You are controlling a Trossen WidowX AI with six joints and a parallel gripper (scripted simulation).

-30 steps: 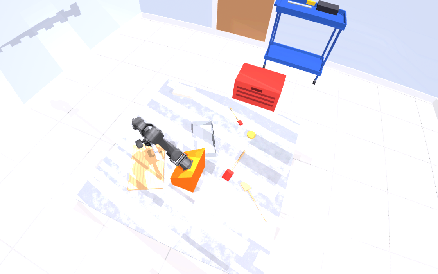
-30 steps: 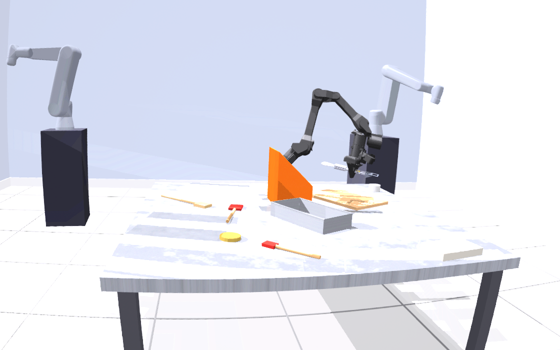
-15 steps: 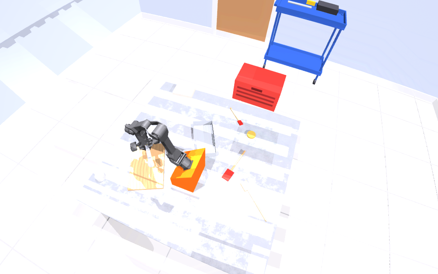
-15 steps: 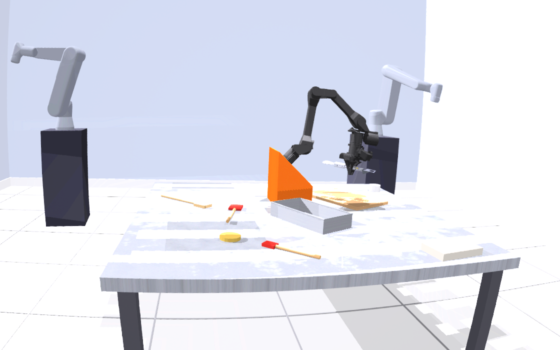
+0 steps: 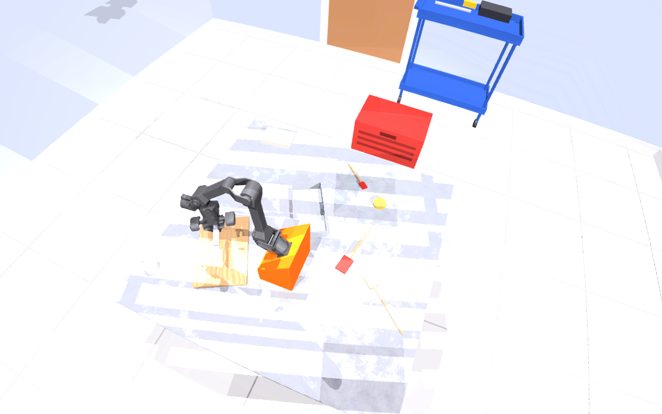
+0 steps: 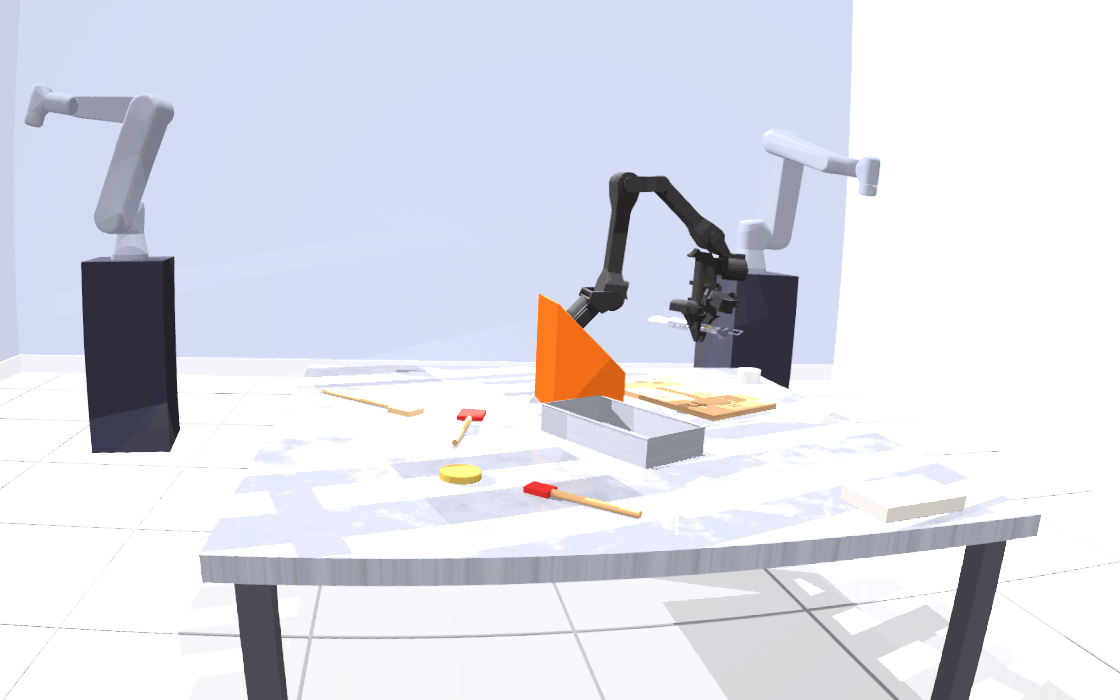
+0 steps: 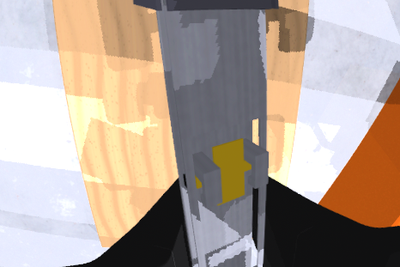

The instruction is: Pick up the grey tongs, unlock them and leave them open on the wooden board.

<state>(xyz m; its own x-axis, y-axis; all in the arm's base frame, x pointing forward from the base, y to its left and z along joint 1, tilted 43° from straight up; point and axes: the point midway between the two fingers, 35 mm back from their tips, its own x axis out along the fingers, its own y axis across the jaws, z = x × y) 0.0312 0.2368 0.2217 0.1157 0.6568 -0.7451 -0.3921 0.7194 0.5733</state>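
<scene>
Pale floor tiles and a blue-grey wall surround a marbled white table [image 6: 372, 513] carrying the work.

1. Jaw state. The gripper [image 7: 213, 88] is pressed onto the grey tongs [image 7: 214, 106]; its jaws are stopped against the tong arms, not fully closed. In the wrist view the tongs run from 12 to 6 o'clock, with a yellow lock piece [image 7: 231, 176] toward 6 o'clock.

2. Position. The tongs hang in the air, directly above the wooden board [image 7: 109, 106], not touching it. In the exterior view they lie roughly level.

3. Surroundings. The roasting tin [image 6: 625, 428] stands at about 8 o'clock from the gripper in the exterior view, apart from the board. An orange wedge [image 6: 571, 356] sits behind the tin.

4. Handling judgement. The tongs appear thin, stiff and light, with smooth faces that may slip or pivot in a narrow pinch. A hold across both arms near mid-length seems best, as squeezing there loads the hinge. Whether the lock has released cannot be told; the arms appear close together.
</scene>
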